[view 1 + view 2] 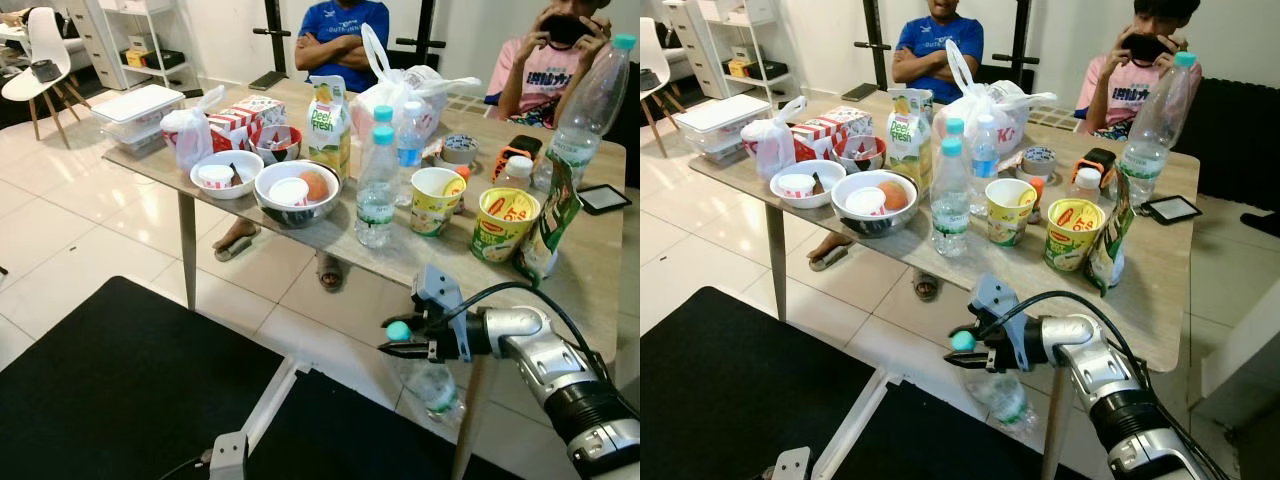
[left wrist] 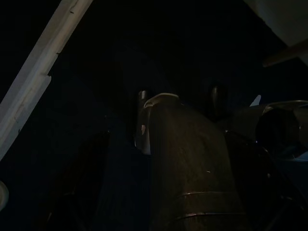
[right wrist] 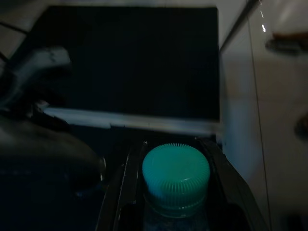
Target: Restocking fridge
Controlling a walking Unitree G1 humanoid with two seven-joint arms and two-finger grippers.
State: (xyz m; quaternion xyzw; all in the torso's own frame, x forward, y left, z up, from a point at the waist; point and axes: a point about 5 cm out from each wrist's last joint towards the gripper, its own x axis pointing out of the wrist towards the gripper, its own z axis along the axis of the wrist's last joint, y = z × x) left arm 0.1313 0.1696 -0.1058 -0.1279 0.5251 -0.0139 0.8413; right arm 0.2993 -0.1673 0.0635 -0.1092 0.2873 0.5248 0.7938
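A bottle [image 1: 432,385] is gripped at the neck by the right gripper [image 1: 400,340], held below the table [image 1: 330,235] edge over the tiled floor (teal cap [image 3: 176,174] sits right between the two fingers [image 3: 118,192]). More bottles, cups and bowls are left on the table, with two people seated behind it. The left wrist view is too dark, so the left gripper's state can't be told.

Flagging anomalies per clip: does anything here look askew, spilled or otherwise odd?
Nothing is spilled. The right gripper holds a water bottle by its neck, hanging below table level. One tall bottle at the table's far right end stands upright.
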